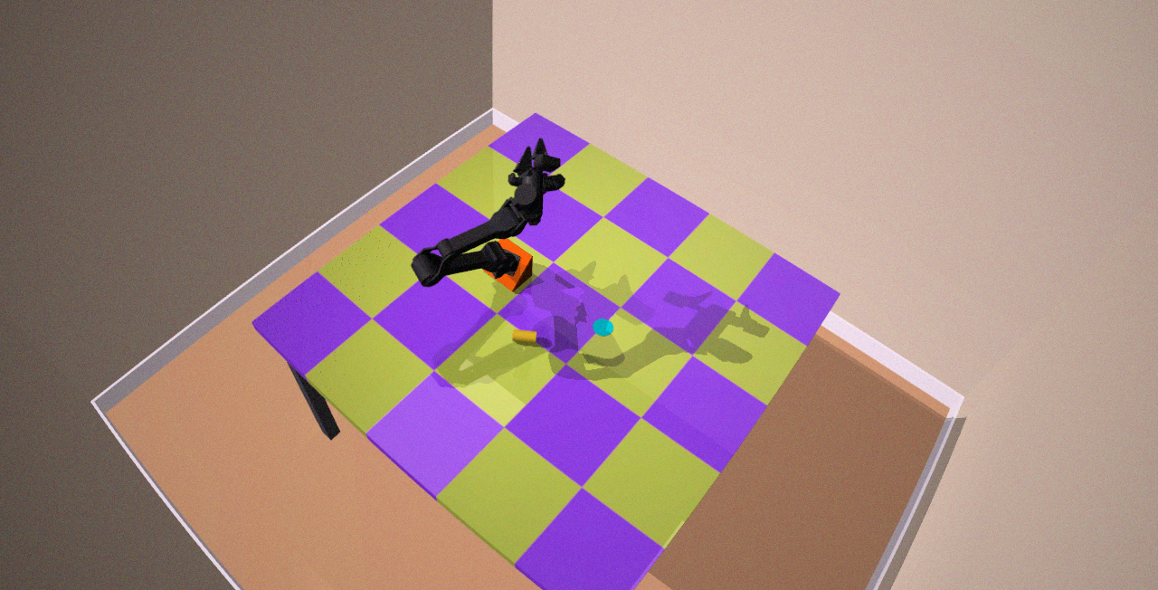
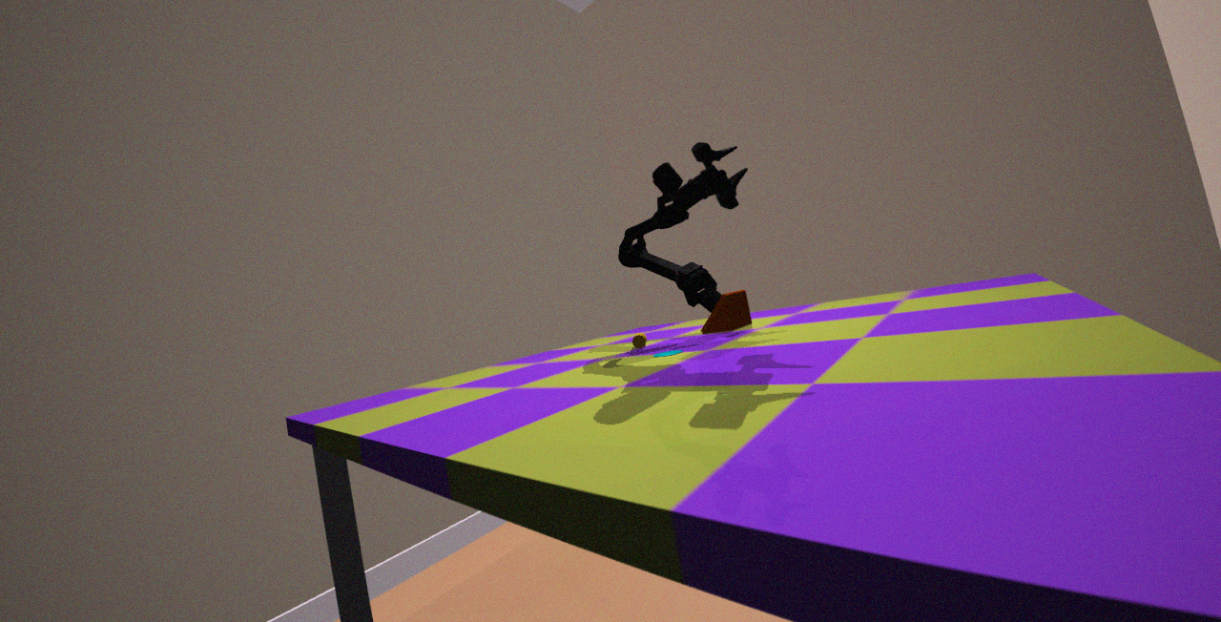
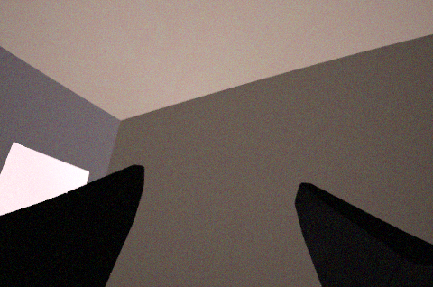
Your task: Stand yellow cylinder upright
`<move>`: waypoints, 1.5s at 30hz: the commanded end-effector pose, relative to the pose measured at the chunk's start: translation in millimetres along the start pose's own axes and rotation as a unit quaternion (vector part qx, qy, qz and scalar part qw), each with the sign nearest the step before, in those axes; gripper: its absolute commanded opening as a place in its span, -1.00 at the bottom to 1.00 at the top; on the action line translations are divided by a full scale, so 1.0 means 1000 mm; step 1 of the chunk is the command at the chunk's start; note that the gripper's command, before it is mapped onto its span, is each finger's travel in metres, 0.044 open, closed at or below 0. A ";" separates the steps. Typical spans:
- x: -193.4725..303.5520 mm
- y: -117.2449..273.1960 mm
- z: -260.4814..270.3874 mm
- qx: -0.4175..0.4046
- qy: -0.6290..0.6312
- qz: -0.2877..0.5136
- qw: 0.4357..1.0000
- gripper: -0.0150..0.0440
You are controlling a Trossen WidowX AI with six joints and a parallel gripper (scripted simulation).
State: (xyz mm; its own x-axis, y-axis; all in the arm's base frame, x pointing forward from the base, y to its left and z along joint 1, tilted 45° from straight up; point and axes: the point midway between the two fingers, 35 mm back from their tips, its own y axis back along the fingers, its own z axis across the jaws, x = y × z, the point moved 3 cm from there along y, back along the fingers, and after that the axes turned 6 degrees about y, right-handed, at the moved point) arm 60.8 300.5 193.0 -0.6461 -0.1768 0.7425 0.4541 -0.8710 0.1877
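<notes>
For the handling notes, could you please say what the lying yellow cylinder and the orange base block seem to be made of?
Lying yellow cylinder: apparently smooth matte plastic, with flat colour and no glint. Orange base block: seemingly matte painted plastic or metal, with sharp, evenly coloured faces.

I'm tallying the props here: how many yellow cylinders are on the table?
1. The cylinder lies on its side on a green square, left of the cyan circle in the top view, apart from it. The arm's orange base could hide little else.
</notes>
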 end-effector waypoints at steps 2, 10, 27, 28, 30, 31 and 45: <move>-0.036 0.013 0.013 -0.018 0.034 -0.107 0.993 0.56; -0.095 0.059 0.023 0.024 0.102 -0.309 0.945 0.56; -0.137 0.206 -0.017 0.394 0.162 -0.517 0.742 0.56; -0.135 0.215 -0.020 0.422 0.161 -0.514 0.729 0.56; -0.129 0.232 -0.027 0.478 0.159 -0.503 0.702 0.56; -0.126 0.241 -0.030 0.506 0.157 -0.494 0.689 0.56; -0.046 0.347 -0.061 0.818 0.113 -0.195 0.530 0.56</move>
State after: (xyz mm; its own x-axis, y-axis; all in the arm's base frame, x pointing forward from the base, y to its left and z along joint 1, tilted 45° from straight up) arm 213.7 -7.0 174.5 -0.9144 -0.3119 0.2579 0.0193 0.6028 0.7976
